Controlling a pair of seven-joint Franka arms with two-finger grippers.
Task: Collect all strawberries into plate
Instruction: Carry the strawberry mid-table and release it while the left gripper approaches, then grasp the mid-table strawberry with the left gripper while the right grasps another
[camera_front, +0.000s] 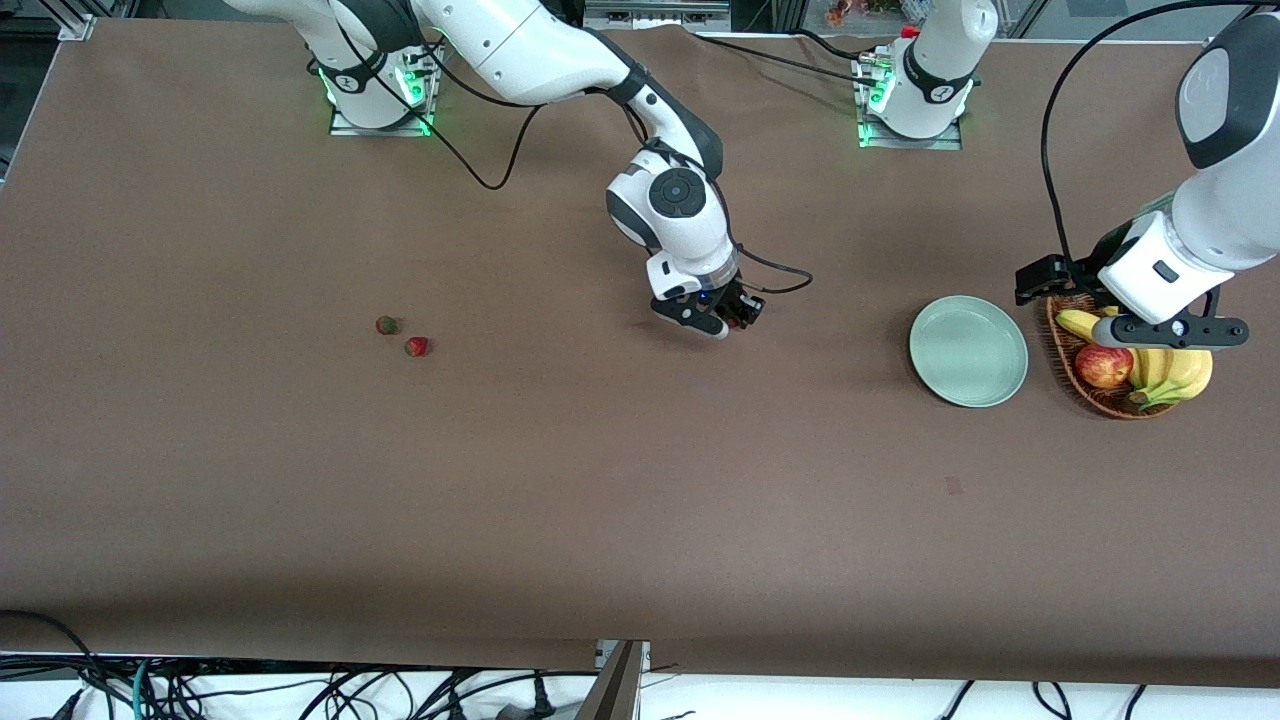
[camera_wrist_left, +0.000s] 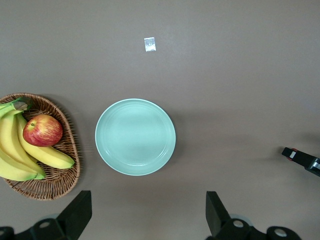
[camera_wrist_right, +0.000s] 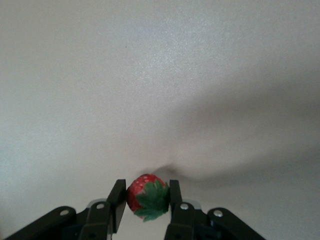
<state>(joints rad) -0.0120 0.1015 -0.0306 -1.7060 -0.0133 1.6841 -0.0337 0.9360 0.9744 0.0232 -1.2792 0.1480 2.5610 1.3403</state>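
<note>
Since the right claw (camera_front: 738, 318) is pinched on one strawberry (camera_wrist_right: 146, 197) mid-desk, I'd carry it gently over the plate (camera_front: 968, 351). Two strawberries (camera_front: 402, 336) wait toward the right arm's end; left claw (camera_wrist_left: 145, 212) hangs wide open, empty, over the plate.

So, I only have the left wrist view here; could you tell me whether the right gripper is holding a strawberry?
Observer: Yes, the right gripper has its fingers closed on a strawberry.
Operator: Thank you. Where are the others, please?
Observer: The other two strawberries lie close together on the table, toward the right arm's end.
Operator: And where does my left gripper hang?
Observer: The left gripper waits open above the plate, beside the basket.
</note>
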